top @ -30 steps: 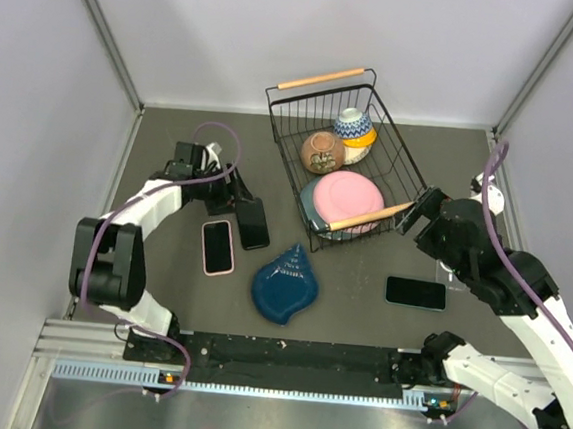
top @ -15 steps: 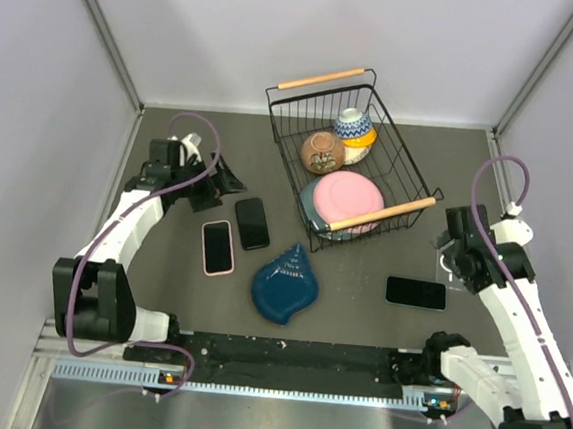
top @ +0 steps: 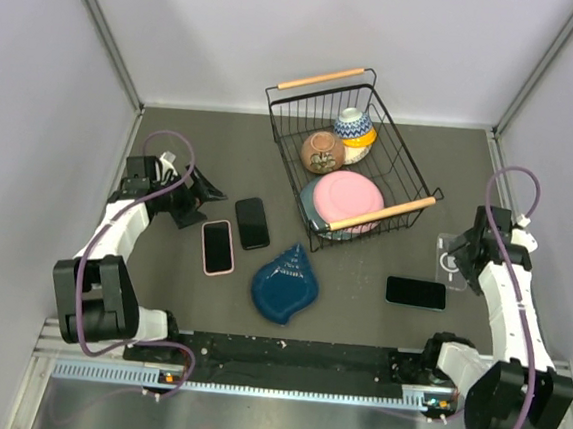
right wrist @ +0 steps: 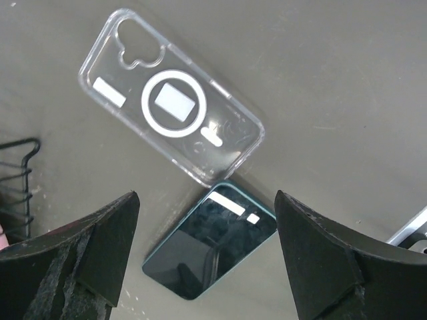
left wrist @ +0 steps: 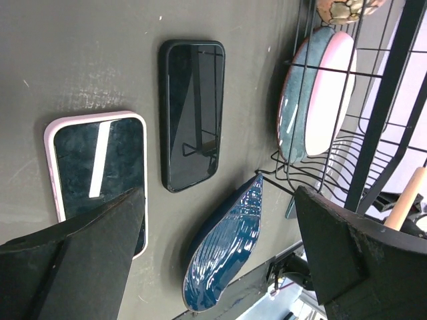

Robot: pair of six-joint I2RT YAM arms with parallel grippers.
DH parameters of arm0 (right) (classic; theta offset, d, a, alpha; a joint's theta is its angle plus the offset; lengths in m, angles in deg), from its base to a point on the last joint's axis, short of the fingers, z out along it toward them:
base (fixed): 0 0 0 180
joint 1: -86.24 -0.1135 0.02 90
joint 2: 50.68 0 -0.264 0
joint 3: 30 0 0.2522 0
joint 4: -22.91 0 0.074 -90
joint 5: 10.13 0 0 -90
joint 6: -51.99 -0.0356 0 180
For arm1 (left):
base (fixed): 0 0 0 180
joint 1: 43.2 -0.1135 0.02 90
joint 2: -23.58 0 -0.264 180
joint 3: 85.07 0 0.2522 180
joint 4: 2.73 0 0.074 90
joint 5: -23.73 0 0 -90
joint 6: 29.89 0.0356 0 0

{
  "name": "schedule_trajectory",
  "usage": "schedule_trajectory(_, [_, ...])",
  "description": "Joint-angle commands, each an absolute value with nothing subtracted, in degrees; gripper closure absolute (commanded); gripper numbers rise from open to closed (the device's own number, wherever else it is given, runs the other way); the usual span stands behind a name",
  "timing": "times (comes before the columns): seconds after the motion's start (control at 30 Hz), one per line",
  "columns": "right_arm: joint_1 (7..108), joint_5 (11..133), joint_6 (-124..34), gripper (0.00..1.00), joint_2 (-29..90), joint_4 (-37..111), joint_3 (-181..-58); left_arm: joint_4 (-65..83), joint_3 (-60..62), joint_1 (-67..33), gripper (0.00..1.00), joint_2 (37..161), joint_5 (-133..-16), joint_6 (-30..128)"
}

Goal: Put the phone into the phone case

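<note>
A clear phone case (right wrist: 170, 133) lies flat on the dark table, also visible from above as the clear case (top: 450, 261). A teal-edged phone (right wrist: 210, 240) lies face up right beside it, shown from above as the teal phone (top: 416, 292). My right gripper (right wrist: 205, 197) hangs open above both and holds nothing. On the left, a black phone (left wrist: 192, 113) and a pink-cased phone (left wrist: 99, 167) lie side by side. My left gripper (left wrist: 220, 193) stands wide open and empty, left of them in the top view (top: 196, 199).
A blue shell-shaped dish (top: 285, 284) sits in front of the two left phones. A black wire basket (top: 403, 165) with wooden handles holds a pink plate (top: 343, 198) and several bowls. Side walls stand close to both arms.
My left gripper opened and drew back to the left, away from the black phone. My right arm swung from beside the basket to the right, over the clear case.
</note>
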State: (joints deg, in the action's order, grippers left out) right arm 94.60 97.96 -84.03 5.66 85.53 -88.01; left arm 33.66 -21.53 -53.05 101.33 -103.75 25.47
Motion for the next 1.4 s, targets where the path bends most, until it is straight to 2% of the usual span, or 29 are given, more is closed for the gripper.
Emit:
schedule_trajectory(0.0, [98.2,98.9,-82.7,0.17,8.9,81.8,-91.0,30.1,-23.0,-52.8,0.01,96.5,-104.9,25.0])
schedule_trajectory(0.17, [98.2,98.8,-74.0,0.15,13.6,78.9,-95.2,29.8,-23.1,-52.4,0.01,94.1,-105.0,25.5])
schedule_trajectory(0.27, [99.3,98.6,-83.6,0.18,12.4,85.8,-97.1,29.8,-23.7,-52.2,0.01,92.5,-103.4,25.5])
schedule_trajectory(0.3, [99.4,96.6,-88.8,0.15,12.3,87.2,-97.4,30.2,-23.7,-52.2,0.01,92.1,-102.9,25.5])
schedule_trajectory(0.33, [99.3,95.5,-91.1,0.08,12.3,88.6,-97.5,30.4,-23.2,-52.2,0.01,91.9,-102.7,25.6])
schedule_trajectory(0.4, [99.4,93.5,-96.9,0.01,12.5,92.6,-97.2,31.0,-22.7,-52.1,0.01,91.8,-102.6,25.7])
schedule_trajectory(0.67, [99.4,87.5,-105.5,0.01,15.8,96.3,-90.0,30.5,-22.7,-52.2,0.01,92.7,-104.0,25.2])
schedule_trajectory(0.9, [94.9,83.7,-112.4,0.01,17.6,93.1,-85.1,30.4,-23.0,-52.2,0.01,91.9,-103.9,25.2])
schedule_trajectory(1.03, [91.3,84.6,-116.3,0.01,17.9,92.0,-84.5,30.6,-22.7,-52.2,0.01,92.0,-103.9,25.2])
schedule_trajectory(1.37, [90.3,84.6,-121.6,0.01,19.8,90.5,-82.4,30.8,-22.4,-52.2,0.01,92.2,-104.3,25.3])
